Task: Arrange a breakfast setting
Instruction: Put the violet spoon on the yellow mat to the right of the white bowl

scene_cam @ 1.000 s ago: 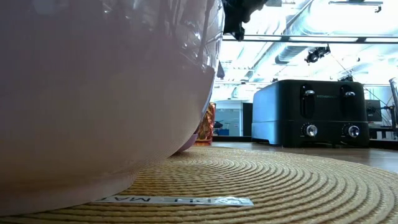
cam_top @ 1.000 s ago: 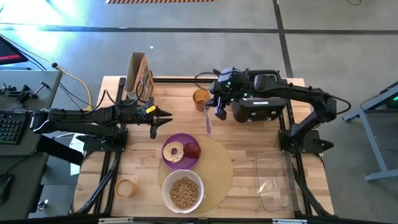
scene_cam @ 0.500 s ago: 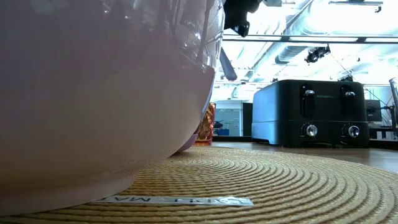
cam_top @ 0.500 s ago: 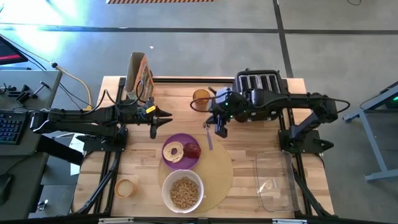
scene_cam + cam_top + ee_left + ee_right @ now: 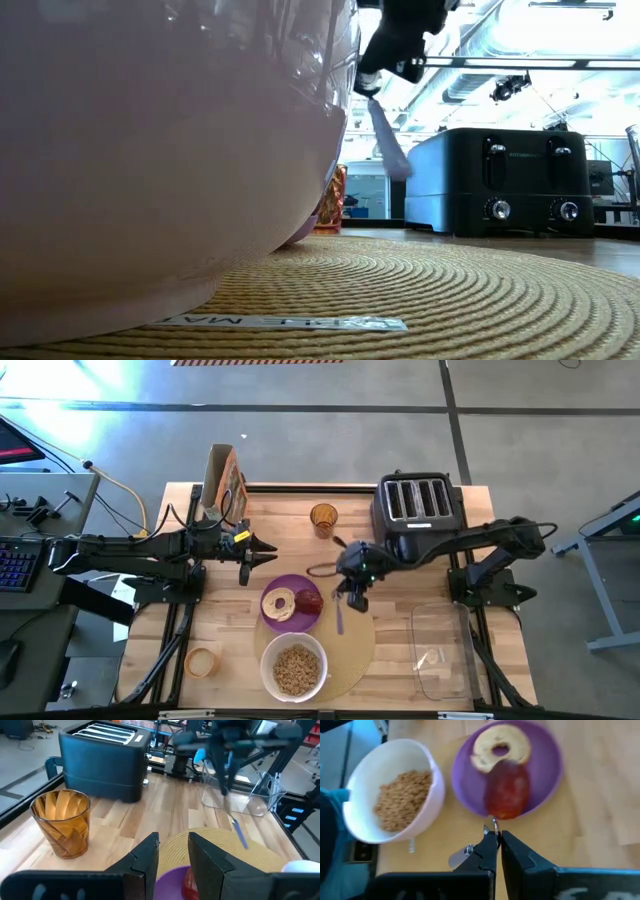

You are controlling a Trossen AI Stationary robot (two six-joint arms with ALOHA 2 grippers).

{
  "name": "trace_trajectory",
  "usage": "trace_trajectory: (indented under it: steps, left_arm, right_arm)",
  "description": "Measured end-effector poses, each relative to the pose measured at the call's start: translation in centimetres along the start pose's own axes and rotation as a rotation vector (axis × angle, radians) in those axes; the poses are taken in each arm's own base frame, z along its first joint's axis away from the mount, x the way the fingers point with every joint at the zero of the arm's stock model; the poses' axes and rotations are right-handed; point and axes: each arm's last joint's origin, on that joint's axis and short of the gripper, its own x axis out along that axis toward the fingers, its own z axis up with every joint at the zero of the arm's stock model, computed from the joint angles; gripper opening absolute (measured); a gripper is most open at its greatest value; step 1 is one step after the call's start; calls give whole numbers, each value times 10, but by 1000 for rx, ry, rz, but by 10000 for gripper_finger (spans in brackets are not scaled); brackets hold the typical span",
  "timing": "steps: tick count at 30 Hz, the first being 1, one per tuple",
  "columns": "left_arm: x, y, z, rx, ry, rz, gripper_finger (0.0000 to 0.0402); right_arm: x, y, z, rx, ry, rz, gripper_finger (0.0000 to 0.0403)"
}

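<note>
Hanging over the large round tan woven mat (image 5: 352, 635), the right gripper (image 5: 349, 593) has its two dark fingers pressed together on the metal head of a small spoon with a pale lilac handle (image 5: 340, 617). The spoon dangles handle-down below the fingers, clear of the mat.

Just beside the gripper, toward the left arm, sits a small purple plate (image 5: 300, 619). It holds a tan bagel (image 5: 277, 603) and a red apple (image 5: 309, 601), which touch each other. Nearer the table's front edge stands a white bowl (image 5: 274, 649) filled with brown cereal (image 5: 296, 669). Behind the gripper are a black four-slot toaster (image 5: 416, 509) and an amber faceted glass (image 5: 323, 518).

The left gripper (image 5: 252, 557) waits well apart, above bare wood beside the plate, its fingers slightly spread around nothing.

The spoon seems to be on its way down to a spot on the mat beside the bowl. Only the metal head is pinched, so the spoon may swing or twist as it lowers. A swing toward the plate could knock the apple or tip the spoon onto the plate's rim. Letting go too high could make it bounce and lie crooked.
</note>
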Motion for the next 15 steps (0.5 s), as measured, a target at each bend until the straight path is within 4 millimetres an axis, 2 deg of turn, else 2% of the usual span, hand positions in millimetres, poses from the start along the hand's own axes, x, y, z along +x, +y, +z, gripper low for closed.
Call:
trace_trajectory:
  steps: [7, 15]
  left_arm:
    - [0, 0, 0, -30, 2, -15, 95]
    - [0, -1, 0, -80, 6, -32, 95]
  right_arm:
    - [17, 23, -23, 66, 17, 42, 0]
    - [26, 48, -42, 131, 7, 58, 0]
